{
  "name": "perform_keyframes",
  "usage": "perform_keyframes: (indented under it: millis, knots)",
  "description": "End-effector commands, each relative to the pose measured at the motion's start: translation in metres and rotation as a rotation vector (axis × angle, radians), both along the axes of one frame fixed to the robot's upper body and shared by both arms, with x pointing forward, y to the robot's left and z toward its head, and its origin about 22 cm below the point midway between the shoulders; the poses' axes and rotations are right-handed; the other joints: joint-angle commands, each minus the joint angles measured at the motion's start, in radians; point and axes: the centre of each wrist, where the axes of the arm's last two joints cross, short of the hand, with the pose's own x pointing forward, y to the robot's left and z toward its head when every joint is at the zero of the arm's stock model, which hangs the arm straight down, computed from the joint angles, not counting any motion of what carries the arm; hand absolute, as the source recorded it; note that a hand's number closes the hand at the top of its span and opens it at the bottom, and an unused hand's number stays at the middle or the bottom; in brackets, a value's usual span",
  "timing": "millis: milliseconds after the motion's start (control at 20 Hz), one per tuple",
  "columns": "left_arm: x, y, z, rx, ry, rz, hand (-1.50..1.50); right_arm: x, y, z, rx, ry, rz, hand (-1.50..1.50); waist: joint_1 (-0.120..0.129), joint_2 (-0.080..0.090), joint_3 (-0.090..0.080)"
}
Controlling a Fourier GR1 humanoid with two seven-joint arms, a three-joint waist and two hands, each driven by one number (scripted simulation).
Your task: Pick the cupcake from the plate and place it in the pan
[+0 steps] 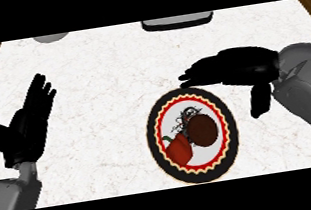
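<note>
My right hand (pixel 231 69) hung just beyond the far rim of the plate (pixel 165 141), palm down, its fingers relaxed and pointing toward my left, the thumb dangling beside the plate's right edge; it pinched nothing. The cupcake (pixel 203 129), dark brown on top, sat on the plate's right half, touching a red pepper-like thing (pixel 179 150) that lay just to its left. My left hand (pixel 28 123) rested at the left side of the tabletop (pixel 102 74), spread, fingers up, well apart from the plate. I judged that I was at the reach, with the grasp not yet begun. The next move called for bringing my right hand back and down over the cupcake, then curling fingers and thumb around its sides without nudging the red thing. A dark-rimmed vessel (pixel 177 21) showed partly at the far edge, which I took for the pan, and a grey object (pixel 51 37) lay to its left.
</note>
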Motion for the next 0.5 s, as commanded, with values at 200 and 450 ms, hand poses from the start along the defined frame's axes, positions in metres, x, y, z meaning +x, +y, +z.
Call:
perform_keyframes:
  millis: [200,450]
  knots:
    - [-0.002,0.002,0.016,-0.003,-0.012,0.024,0.0,-0.019,0.026,-0.014,-0.215,-0.006,0.065,-1.5,-0.006,-0.001,0.001]
    - [-0.01,-0.012,0.004,0.008,-0.013,0.009,0.0,-0.048,0.022,-0.019,-0.289,-0.171,0.088,-1.5,-0.014,-0.003,0.001]
